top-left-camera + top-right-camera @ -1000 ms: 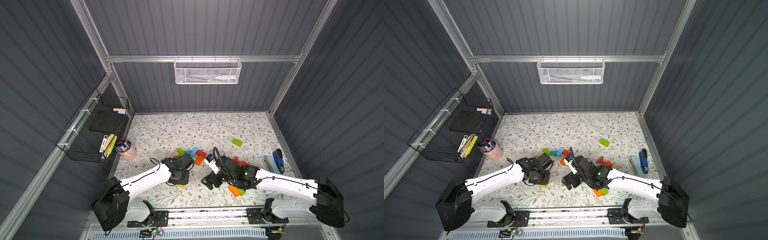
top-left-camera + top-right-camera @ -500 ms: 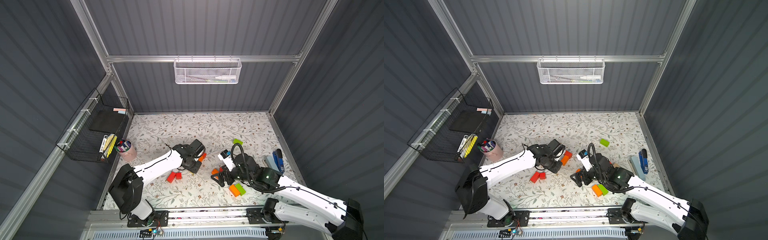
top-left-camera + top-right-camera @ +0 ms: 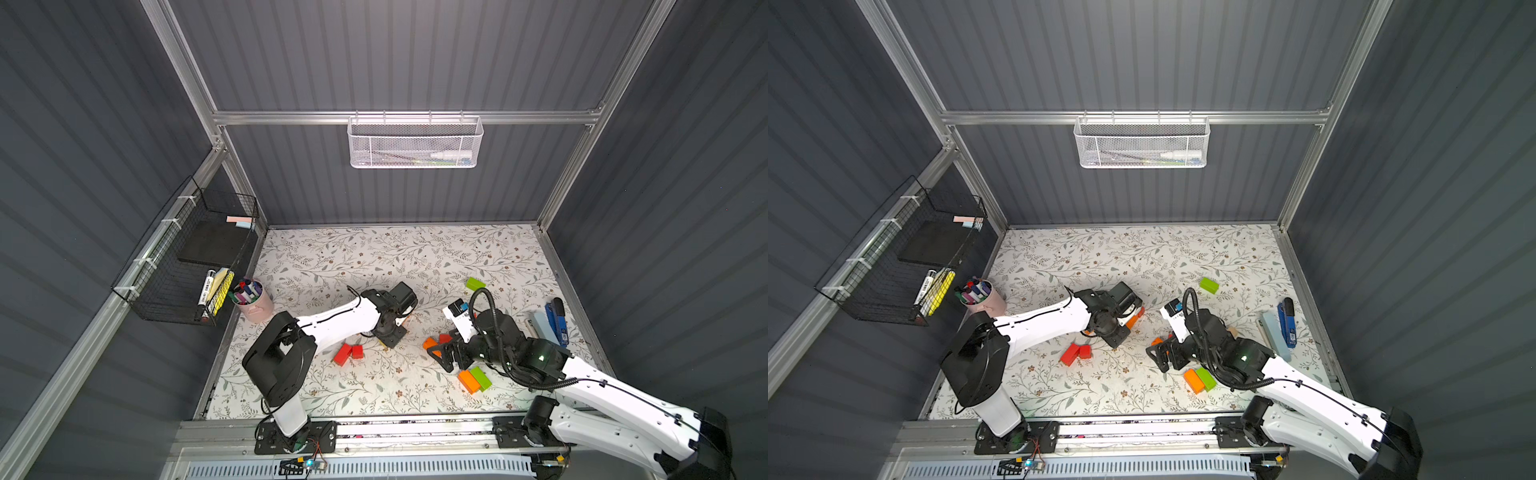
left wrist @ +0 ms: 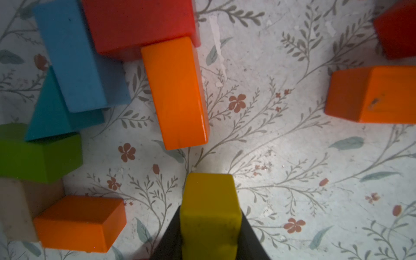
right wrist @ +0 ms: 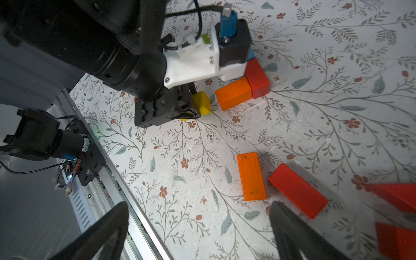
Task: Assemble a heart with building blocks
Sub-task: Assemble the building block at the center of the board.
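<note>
Brick (image 4: 175,92) (orange) facing yellow block (image 4: 209,202) in left pincer (image 4: 210,245).

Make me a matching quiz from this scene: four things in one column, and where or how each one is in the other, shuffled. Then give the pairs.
Things
1. yellow block
2. blue stapler
3. pink cup
4. white mesh basket

States
A. hangs on the back wall
B. holds marker pens
C. clamped by the left gripper
D. lies on the table beside the right arm

Pairs: 1-C, 2-D, 3-B, 4-A
</note>
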`<action>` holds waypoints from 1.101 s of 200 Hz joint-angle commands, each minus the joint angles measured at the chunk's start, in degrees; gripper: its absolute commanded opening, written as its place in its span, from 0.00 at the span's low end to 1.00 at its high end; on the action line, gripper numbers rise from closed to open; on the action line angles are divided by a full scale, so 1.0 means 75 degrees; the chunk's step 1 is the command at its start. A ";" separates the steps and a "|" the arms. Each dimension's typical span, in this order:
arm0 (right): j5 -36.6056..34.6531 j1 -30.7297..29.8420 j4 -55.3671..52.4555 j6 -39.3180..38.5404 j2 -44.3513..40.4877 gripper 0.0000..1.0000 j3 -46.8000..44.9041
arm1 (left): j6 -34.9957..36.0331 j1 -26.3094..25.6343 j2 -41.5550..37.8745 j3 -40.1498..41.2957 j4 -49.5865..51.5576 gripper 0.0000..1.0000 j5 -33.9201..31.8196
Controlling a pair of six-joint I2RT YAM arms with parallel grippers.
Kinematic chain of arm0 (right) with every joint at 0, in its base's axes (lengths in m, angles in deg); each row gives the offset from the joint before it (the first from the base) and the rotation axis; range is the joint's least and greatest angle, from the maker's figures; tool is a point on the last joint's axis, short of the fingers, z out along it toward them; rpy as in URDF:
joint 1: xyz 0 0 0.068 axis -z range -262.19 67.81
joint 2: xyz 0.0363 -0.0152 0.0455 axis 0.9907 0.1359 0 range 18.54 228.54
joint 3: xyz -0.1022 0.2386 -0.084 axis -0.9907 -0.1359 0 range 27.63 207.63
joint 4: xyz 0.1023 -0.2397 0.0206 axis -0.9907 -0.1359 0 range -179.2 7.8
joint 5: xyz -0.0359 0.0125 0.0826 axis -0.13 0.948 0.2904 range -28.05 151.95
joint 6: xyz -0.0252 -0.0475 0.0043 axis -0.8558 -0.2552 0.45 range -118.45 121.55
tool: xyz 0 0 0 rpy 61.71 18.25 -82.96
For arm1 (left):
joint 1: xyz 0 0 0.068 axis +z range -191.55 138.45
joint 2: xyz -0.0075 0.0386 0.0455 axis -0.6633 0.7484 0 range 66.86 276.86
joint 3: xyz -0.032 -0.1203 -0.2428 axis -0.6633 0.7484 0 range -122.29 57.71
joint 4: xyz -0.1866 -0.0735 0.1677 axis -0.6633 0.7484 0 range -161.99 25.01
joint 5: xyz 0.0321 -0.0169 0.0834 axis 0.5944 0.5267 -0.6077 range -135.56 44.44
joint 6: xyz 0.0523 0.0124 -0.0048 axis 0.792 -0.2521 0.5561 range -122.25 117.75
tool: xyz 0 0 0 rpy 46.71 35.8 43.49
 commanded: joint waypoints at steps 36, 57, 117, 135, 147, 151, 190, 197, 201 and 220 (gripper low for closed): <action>-0.0101 0.0053 0.0053 0.0126 0.0027 0.98 -0.0094 | -0.0007 -0.0037 0.0430 0.0025 -0.0153 0.23 -0.0114; -0.0132 0.0068 0.0041 0.0138 0.0020 0.98 -0.0110 | -0.0101 -0.0024 0.0502 0.0044 -0.0185 0.22 -0.0204; -0.0141 0.0069 0.0076 0.0196 -0.0010 0.98 -0.0161 | -0.0437 -0.0020 0.0767 -0.0055 -0.0153 0.22 -0.0366; -0.0131 0.0074 0.0068 0.0203 -0.0007 0.98 -0.0154 | -0.0568 -0.0020 0.0843 -0.0084 -0.0152 0.22 -0.0449; -0.0121 0.0081 0.0067 0.0209 -0.0010 0.98 -0.0154 | -0.0649 -0.0017 0.0896 -0.0122 -0.0146 0.22 -0.0531; -0.0114 0.0075 0.0054 0.0203 -0.0010 0.98 -0.0151 | -0.0664 -0.0013 0.0918 -0.0136 -0.0132 0.22 -0.0550; -0.0131 0.0080 0.0052 0.0230 -0.0033 0.98 -0.0180 | -0.0759 -0.0007 0.1077 -0.0267 -0.0070 0.22 -0.0736; -0.0134 0.0081 0.0052 0.0232 -0.0032 0.98 -0.0180 | -0.0759 0.0014 0.1097 -0.0284 -0.0084 0.22 -0.0729; -0.0125 0.0081 0.0053 0.0232 -0.0033 0.98 -0.0184 | -0.0759 0.0025 0.1100 -0.0278 -0.0089 0.22 -0.0734; -0.0131 0.0078 0.0060 0.0232 -0.0030 0.98 -0.0196 | -0.0742 0.0094 0.1158 -0.0295 -0.0152 0.22 -0.0720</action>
